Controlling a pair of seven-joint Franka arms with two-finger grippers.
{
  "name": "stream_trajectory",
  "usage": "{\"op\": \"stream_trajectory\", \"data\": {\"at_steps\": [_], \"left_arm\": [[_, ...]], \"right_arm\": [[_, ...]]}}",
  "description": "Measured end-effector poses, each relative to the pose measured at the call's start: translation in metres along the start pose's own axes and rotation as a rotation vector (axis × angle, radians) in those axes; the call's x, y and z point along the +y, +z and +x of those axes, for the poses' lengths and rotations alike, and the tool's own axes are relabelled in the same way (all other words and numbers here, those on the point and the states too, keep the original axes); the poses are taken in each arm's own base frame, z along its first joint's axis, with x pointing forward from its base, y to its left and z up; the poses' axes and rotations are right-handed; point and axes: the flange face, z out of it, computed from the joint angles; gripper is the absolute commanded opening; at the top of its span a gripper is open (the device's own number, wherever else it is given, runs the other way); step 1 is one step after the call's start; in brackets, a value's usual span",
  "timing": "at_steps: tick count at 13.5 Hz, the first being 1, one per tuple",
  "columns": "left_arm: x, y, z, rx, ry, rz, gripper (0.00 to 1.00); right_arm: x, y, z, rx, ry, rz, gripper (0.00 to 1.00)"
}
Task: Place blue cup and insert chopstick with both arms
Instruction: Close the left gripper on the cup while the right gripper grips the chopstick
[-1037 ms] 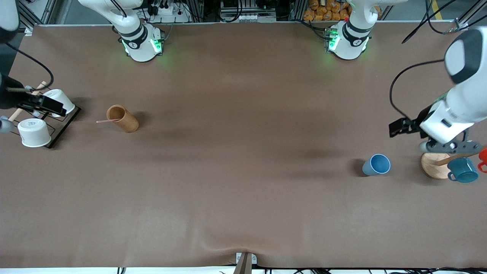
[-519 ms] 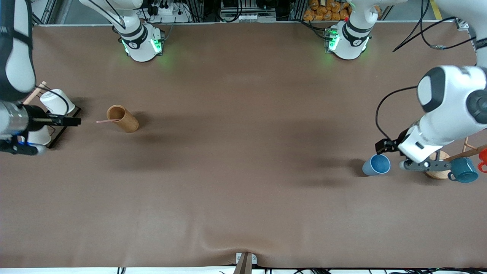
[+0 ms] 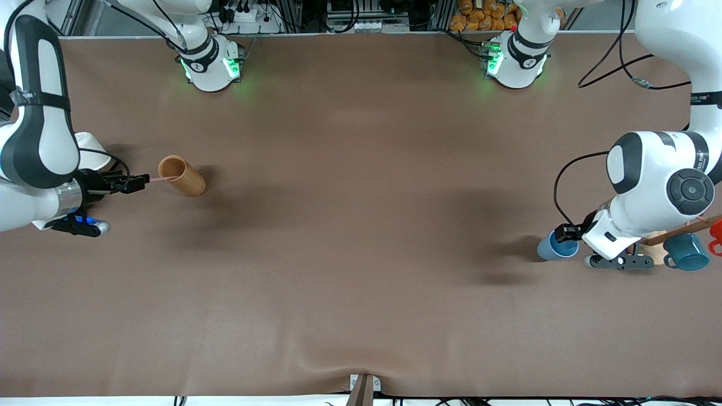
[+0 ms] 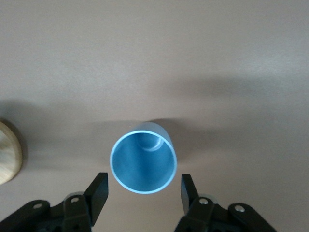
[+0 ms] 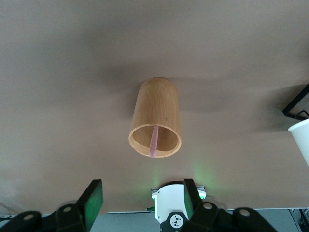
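Step in hand: I judge this the reach-in, each of my grippers closing on its own target.
Doing it well: I should bring my left fingers level around the blue cup's point(image 4: 144, 164) wall before squeezing, so it does not tip; the chopstick point(image 5: 154, 141) needs a centred pinch.
Blue cup: upright on the table point(image 3: 361, 225) toward my left arm's end, beside the wooden rack base point(image 4: 7, 152).
Chopstick: leaning out of the tan wooden cylinder point(image 3: 181, 175), toward my right arm's end.
Left gripper point(image 4: 143, 193): spread wide, fingers flanking the cup rim, gripping nothing.
Right gripper point(image 5: 143, 194): spread, empty, just short of the chopstick's tip.
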Motion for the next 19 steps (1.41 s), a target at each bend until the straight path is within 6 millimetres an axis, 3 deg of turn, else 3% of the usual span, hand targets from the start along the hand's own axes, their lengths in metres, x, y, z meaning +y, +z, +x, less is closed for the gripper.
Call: {"op": "stream_trajectory", "data": {"at_steps": [4, 7, 9, 13, 16, 19], "left_arm": [[-0.021, 0.029, 0.006, 0.006, -0.027, 0.002, 0.67], [-0.028, 0.05, 0.007, -0.005, -0.028, 0.008, 0.64], [-0.028, 0.057, 0.007, -0.013, -0.026, 0.008, 0.6], [-0.033, 0.071, 0.006, -0.03, -0.034, 0.006, 0.01], [-0.032, 0.076, 0.007, -0.032, -0.032, 0.005, 0.0], [-0.024, 0.064, 0.011, -0.012, -0.019, 0.0, 0.0]], "right_arm": [[0.005, 0.018, 0.015, -0.031, 0.009, 0.005, 0.63], [0.006, 0.03, 0.027, -0.037, 0.012, 0.007, 0.35], [0.007, 0.039, 0.032, -0.05, 0.014, 0.008, 0.26], [0.007, 0.041, 0.034, -0.055, 0.014, 0.009, 0.2], [0.007, 0.041, 0.034, -0.055, 0.014, 0.01, 0.09], [0.007, 0.041, 0.034, -0.055, 0.014, 0.012, 0.03]]}}
